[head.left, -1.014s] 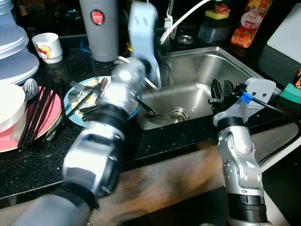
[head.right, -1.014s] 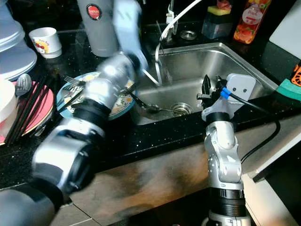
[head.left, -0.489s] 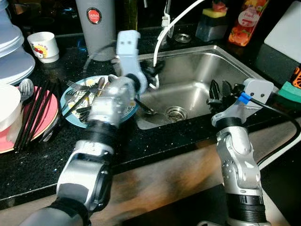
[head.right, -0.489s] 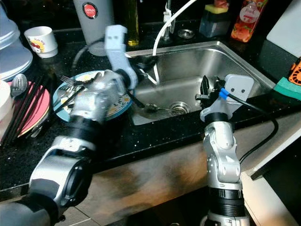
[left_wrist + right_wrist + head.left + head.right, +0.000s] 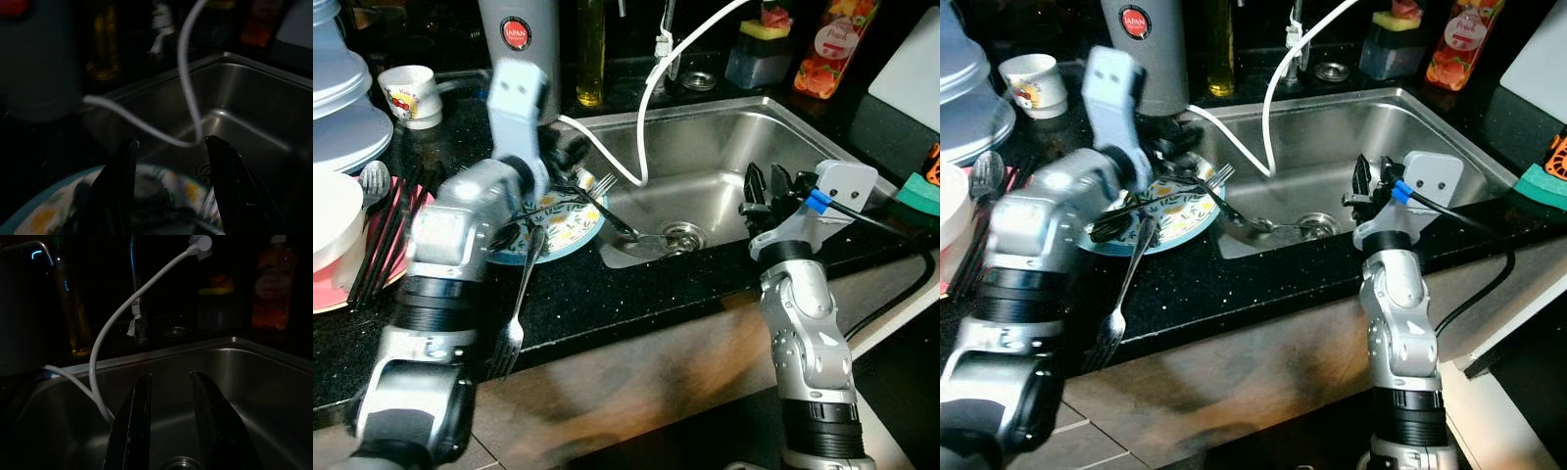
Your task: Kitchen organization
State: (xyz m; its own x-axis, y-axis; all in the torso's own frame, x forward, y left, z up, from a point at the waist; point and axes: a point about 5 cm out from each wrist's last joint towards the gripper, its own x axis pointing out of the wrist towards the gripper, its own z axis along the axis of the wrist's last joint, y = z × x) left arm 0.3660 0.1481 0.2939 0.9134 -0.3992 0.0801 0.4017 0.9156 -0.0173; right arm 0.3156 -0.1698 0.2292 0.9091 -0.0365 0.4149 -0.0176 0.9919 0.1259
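- Blue plate (image 5: 570,227) sat just beside the sink (image 5: 734,147), cutlery on it.
- Left gripper (image 5: 168,196) hovered over the plate, fingers apart.
- Right gripper (image 5: 168,431) hung over the sink, fingers apart.

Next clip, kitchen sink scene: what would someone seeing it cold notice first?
The left gripper stands out first, its fingers spread above the blue patterned plate of cutlery just left of the steel sink. A fork lies from that plate toward the black counter's front edge, and a white hose loops down into the basin. The right gripper is open over the sink's right side.
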